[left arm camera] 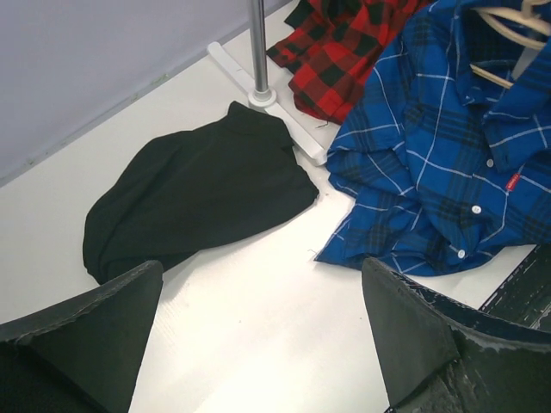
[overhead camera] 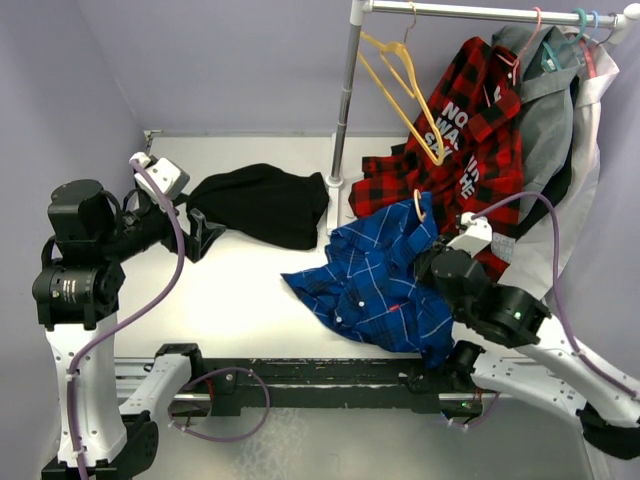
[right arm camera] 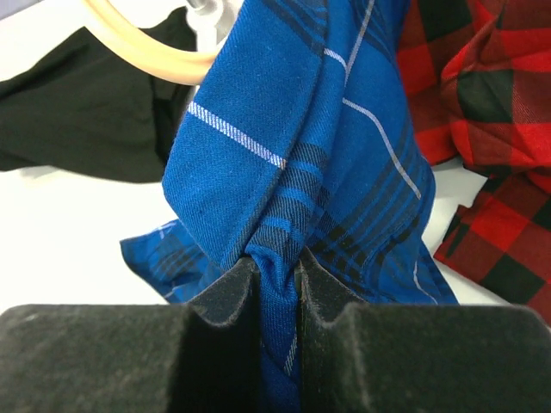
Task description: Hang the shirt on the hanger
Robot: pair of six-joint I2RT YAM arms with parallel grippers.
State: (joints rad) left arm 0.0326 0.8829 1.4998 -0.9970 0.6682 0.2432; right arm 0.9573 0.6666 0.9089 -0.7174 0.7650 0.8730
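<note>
The blue checked shirt (overhead camera: 365,285) lies crumpled on the white table at centre right. It also shows in the left wrist view (left arm camera: 430,163). The pale tan hanger sits inside its collar, with its hook (overhead camera: 418,205) sticking up out of the fabric; part of the hanger shows in the left wrist view (left arm camera: 516,21) and in the right wrist view (right arm camera: 142,47). My right gripper (right arm camera: 277,275) is shut on a bunched fold of the shirt (right arm camera: 284,172) near the collar, and it also shows in the top view (overhead camera: 428,258). My left gripper (overhead camera: 200,235) is open and empty over the table, left of the shirt (left arm camera: 263,344).
A black garment (overhead camera: 262,203) lies at the back centre of the table. A red-and-black plaid shirt (overhead camera: 470,120) and a grey garment (overhead camera: 545,95) hang from the rail at the back right. The rail's pole (overhead camera: 345,100) stands behind the shirt. Spare tan hangers (overhead camera: 400,85) hang on the rail.
</note>
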